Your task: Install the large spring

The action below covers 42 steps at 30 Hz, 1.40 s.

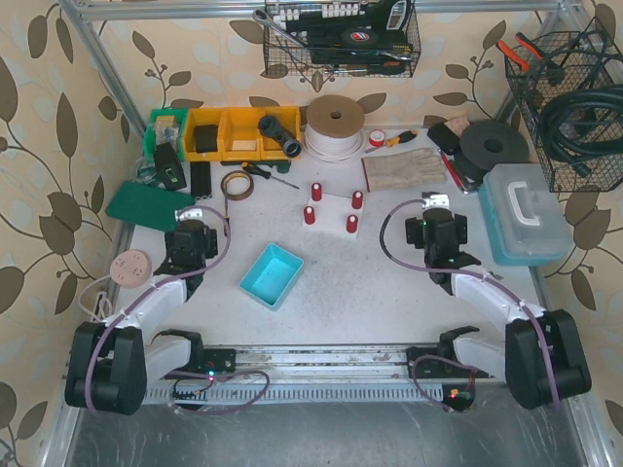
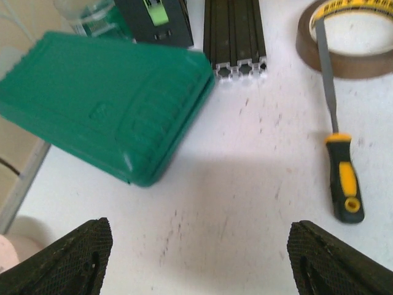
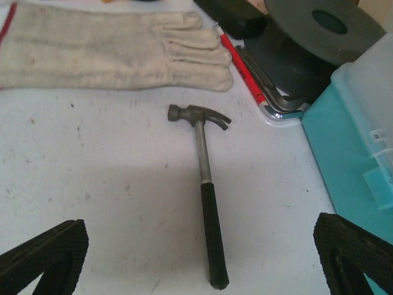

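So from the overhead cam: both arms are moving low on either side of the table. The left claw (image 1: pixel 191 226) and right claw (image 1: pixel 435 216) both point away from the bases toward the clutter at the back. In the gap between them sits a teal tray (image 1: pixel 272 275), and a bit further back a cluster of four red pegs (image 1: pixel 331 207) stands upright on a white plate.

Honestly I can't pick out the large spring anywhere. At this resolution the tray looks empty, and the red pegs could be springs or just posts, can't tell. My guess is that cluster is where the install happens. It lies to the right of the left claw and to the left of the right claw, and the right arm looks somewhat nearer. The tray is closer to the left arm, with its long side running slightly diagonal, far-right to near-left.

Left wrist cam: the fingers (image 2: pixel 67 258) are spread wide with nothing between them, so the claw is released. Ahead of it are a green case (image 2: pixel 104 104), a black aluminium extrusion (image 2: pixel 236 37), a screwdriver (image 2: pixel 341 172) and a tape roll (image 2: pixel 350 37). No spring.

Right wrist cam: same deal, the fingers (image 3: pixel 43 258) are splayed apart and empty. A hammer (image 3: pixel 206 184) lies straight ahead with its handle toward the claw, a work glove (image 3: pixel 104 49) lies beyond it, and a teal box (image 3: pixel 356 153) is off to the right. Neither claw is aimed at the pegs, so either arm would have to swing inward first.
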Motion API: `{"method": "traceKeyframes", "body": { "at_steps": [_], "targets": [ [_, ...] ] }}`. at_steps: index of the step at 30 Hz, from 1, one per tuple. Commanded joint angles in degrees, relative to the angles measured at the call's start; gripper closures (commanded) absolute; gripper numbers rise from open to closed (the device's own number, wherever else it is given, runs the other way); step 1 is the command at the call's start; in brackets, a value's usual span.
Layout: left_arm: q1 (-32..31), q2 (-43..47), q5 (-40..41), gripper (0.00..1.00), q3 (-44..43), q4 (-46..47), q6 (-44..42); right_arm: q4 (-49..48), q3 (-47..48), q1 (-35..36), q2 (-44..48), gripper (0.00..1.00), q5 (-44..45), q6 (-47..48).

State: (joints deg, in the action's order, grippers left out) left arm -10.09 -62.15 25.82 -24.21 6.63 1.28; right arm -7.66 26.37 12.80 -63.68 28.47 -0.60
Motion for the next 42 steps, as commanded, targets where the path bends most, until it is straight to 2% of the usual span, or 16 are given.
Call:
{"method": "traceKeyframes", "body": {
  "at_steps": [1,3,6,10,13,16,19,22,26,32,35,42],
  "targets": [
    [1.7,0.1,-0.5,0.19,5.9,14.8,-1.4,-8.0,-3.8,-2.0,-1.6,0.01,-3.3,2.6],
    [3.4,0.7,-3.6,0.19,7.9,20.4,-2.8,-13.7,-6.7,-3.7,-1.1,0.01,-6.5,2.0],
    [6.0,-1.7,-8.0,0.19,7.5,23.9,-4.0,-20.3,-8.3,-5.7,-2.0,0.01,-9.2,3.3],
    [7.8,-6.2,-6.2,0.18,7.4,28.4,-2.1,-24.4,-6.2,-9.9,-7.8,0.01,-13.5,3.2],
    [7.9,-10.0,-9.0,0.18,5.8,30.2,-2.5,-25.5,-2.6,-12.0,-13.1,0.01,-18.3,3.7],
    [7.9,-14.9,-8.9,0.17,3.8,32.1,-2.8,-23.7,0.8,-12.6,-17.0,0.01,-18.5,4.8],
    [7.9,-19.5,-7.9,0.17,2.7,34.6,-2.7,-30.2,-0.8,-13.7,-20.0,0.01,-18.0,3.9],
    [7.9,-23.7,-7.7,0.16,5.0,42.0,-3.0,-32.5,-1.6,-13.9,-20.5,0.01,-20.7,5.0],
    [7.9,-23.5,-7.6,0.15,4.9,41.4,-2.8,-44.2,-6.9,-13.8,-22.8,0.01,-21.2,5.0],
    [8.2,-22.7,-4.8,0.15,6.4,42.7,-1.1,-42.2,-6.5,-13.9,-22.3,0.00,-20.8,4.9],
    [8.1,-23.1,-3.9,0.15,4.2,39.1,-0.9,-42.0,-6.5,-13.8,-22.1,0.00,-20.6,5.0],
    [7.4,-23.1,-3.6,0.15,4.2,39.1,-1.7,-41.7,-6.3,-13.2,-22.1,0.00,-19.9,5.5]
  ]
}}
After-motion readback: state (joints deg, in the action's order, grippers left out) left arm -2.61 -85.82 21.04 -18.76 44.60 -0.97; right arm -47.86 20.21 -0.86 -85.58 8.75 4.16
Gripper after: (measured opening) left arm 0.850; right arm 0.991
